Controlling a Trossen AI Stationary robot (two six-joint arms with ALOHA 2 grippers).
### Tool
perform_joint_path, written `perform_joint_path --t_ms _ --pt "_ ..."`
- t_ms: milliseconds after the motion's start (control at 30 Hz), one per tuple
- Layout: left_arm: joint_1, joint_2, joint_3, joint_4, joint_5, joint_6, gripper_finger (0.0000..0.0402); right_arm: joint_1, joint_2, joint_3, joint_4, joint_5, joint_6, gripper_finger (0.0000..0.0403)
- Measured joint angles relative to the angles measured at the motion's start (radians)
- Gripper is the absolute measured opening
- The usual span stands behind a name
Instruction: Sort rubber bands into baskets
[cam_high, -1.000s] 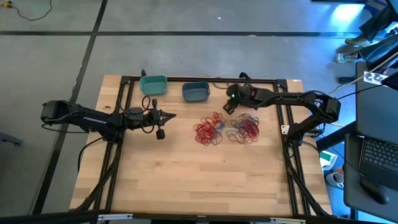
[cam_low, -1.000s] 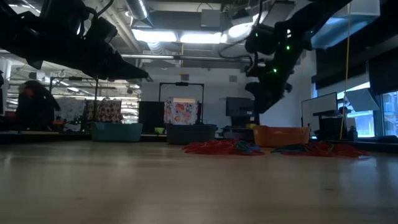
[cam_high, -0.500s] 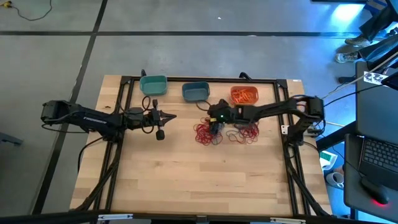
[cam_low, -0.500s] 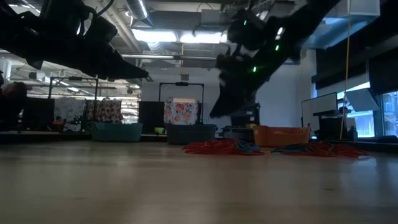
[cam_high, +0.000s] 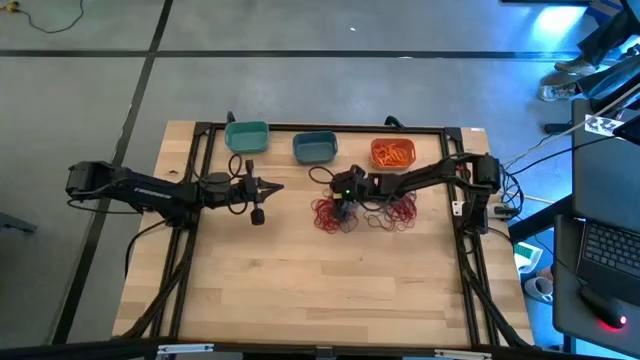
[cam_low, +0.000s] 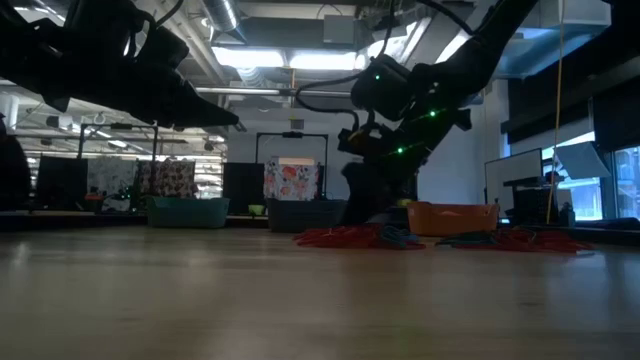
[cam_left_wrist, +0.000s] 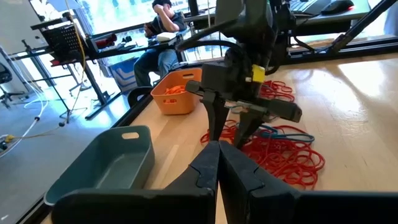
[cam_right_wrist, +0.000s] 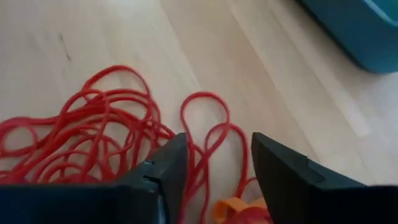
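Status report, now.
Right claw open, down over red rubber bands. Left claw shut, waiting at table's left. Nothing in the way.

wooden table (cam_high: 320, 280), laptop (cam_high: 608, 250), seated person (cam_left_wrist: 163, 25)

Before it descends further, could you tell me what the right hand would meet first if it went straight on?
Probably the tangle of thin red rubber bands under the right hand, then the wooden table.
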Motion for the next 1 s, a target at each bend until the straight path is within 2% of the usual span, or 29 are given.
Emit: perform_joint_path --t_ms 267,333,467,567,700,800,1000 --pt "0.0 0.0 0.0 0.0 0.0 0.0 0.0005 0.0 0.0 0.0 0.005 0.005 -0.037 0.0026" --pt "0.0 0.0 0.0 0.0 0.0 -0.001 0.0005 0.002 0.0 0.0 0.007 0.013 -0.051 0.0008" --pt "0.0 0.0 0.0 0.0 -0.001 0.0 0.0005 0.003 -0.018 0.0 0.011 0.05 -0.064 0.002" --pt "0.0 0.0 0.0 0.0 -0.001 0.002 0.0005 0.002 -0.044 0.0 -0.009 0.049 -0.064 0.0012" --pt "0.0 0.0 0.0 0.0 -0.001 0.003 0.0005 0.002 -0.073 0.0 -0.024 -0.017 -0.009 0.0006" --pt "0.0 0.0 0.0 0.0 -0.001 0.003 0.0005 0.002 -0.075 0.0 -0.03 -0.099 0.048 0.0028" --pt "0.0 0.0 0.0 0.0 -0.001 0.001 0.0005 0.002 -0.065 0.0 -0.051 -0.067 0.093 0.0101"
